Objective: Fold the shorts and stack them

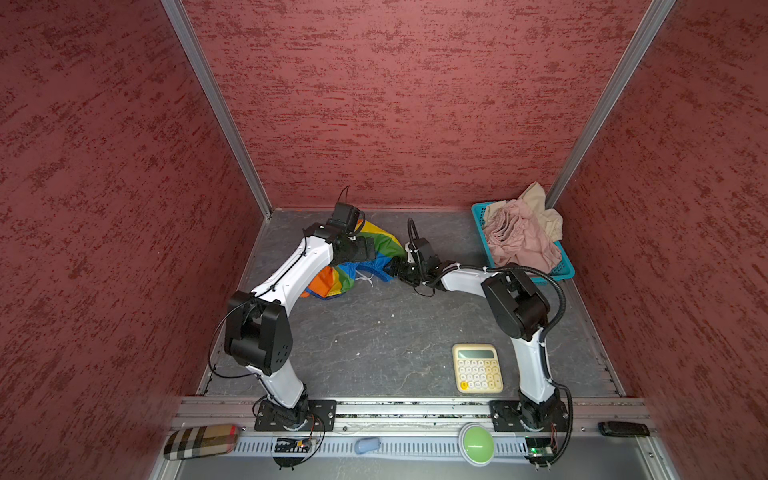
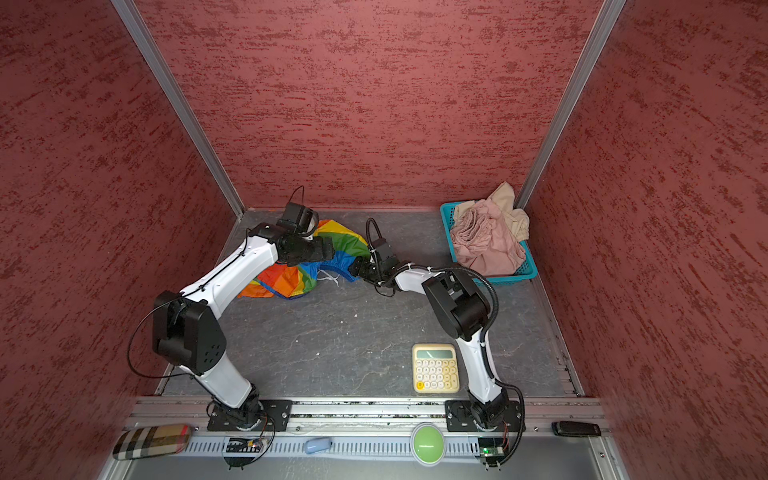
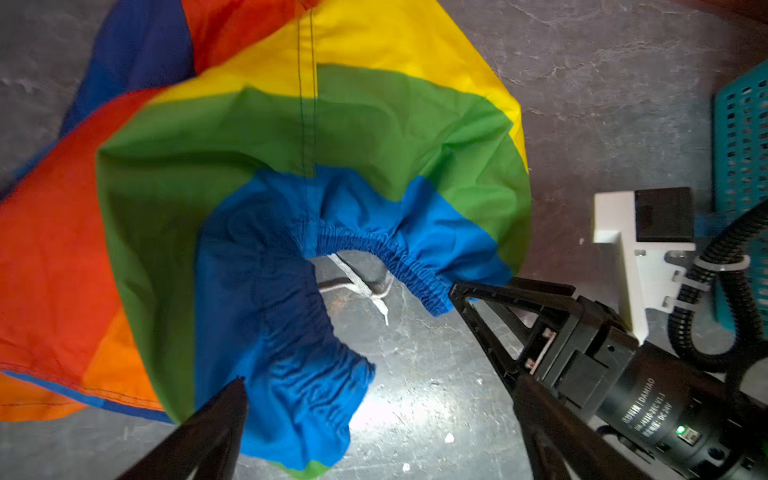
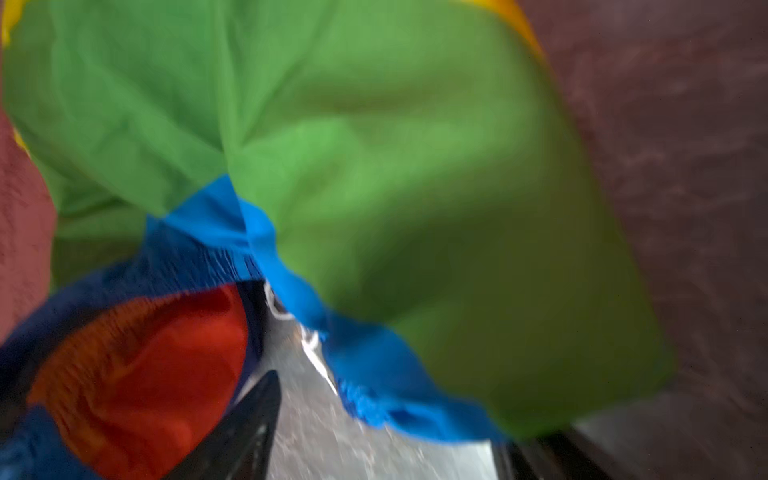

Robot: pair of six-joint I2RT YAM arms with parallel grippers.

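Both spread open, left pincer (image 3: 380, 382), right pincer (image 1: 393, 268), at blue waistband (image 3: 399, 257), rainbow shorts (image 3: 291, 124)

Your right wrist view is smeared. The rainbow shorts (image 4: 374, 145) fill it soft-edged, and the right claw (image 4: 386, 411) shows one finger (image 4: 249, 419); the other sits behind the blue waistband (image 4: 374, 403), contact unreadable. In both top views the left arm (image 1: 291, 270) hides the shorts' middle, just ahead of that claw. Well to the right of it, the beige shorts (image 1: 538, 197) lie mostly under the pink shorts (image 1: 515, 241), and the calculator (image 1: 477, 368) keys are too small to read.
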